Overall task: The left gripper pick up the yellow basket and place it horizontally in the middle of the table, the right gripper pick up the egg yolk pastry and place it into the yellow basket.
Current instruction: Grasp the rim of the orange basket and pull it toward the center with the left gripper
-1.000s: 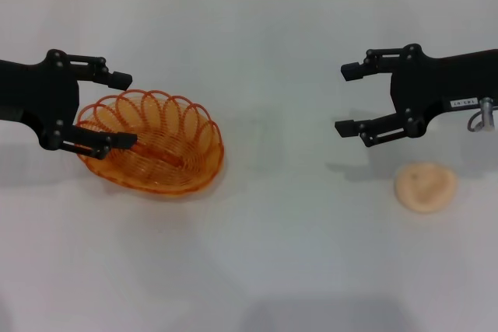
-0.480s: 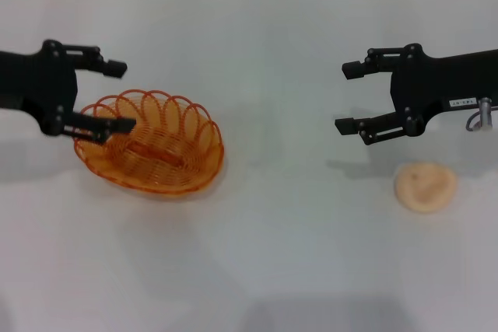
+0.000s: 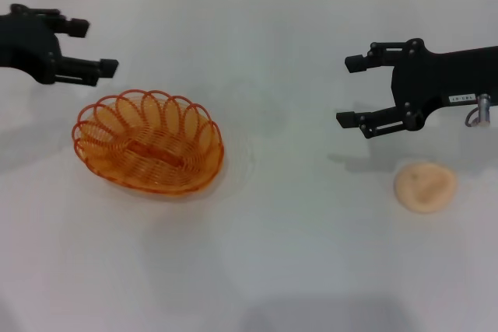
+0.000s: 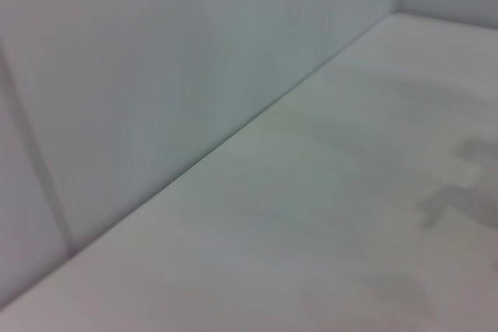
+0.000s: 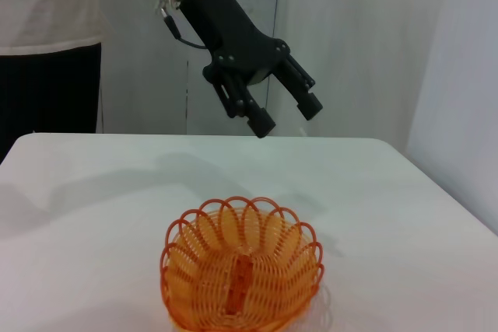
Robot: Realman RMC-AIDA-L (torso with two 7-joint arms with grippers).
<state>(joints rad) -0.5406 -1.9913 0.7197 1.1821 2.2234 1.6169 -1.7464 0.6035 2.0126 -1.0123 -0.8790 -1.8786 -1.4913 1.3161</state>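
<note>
Looking down from the head view, the table (image 3: 257, 254) fills nearly the whole frame. The basket (image 3: 149, 141) sits upright on it at centre left, touched by nothing. At the upper left the left gripper (image 3: 95, 46) hangs above the table, clear of the basket's far rim, fingers spread apart and empty. At the right the right gripper (image 3: 352, 91) hovers with its two fingers parted and nothing between them, a small white label on its arm. The pastry (image 3: 425, 186) lies on the table at lower right, below that gripper and apart from it, well away from the basket.

From the left wrist view only bare tabletop (image 4: 334, 223) meeting a pale wall (image 4: 156, 68) shows, with faint shadows at the right edge; no fingers appear.

From the right wrist view the basket (image 5: 241, 266) stands at bottom centre on the table (image 5: 85, 215). Above it, in the upper middle of the frame, the left gripper (image 5: 286, 113) points downward, fingers released and holding nothing, well clear of the rim. A person's torso (image 5: 47, 36) stands at the upper left.
</note>
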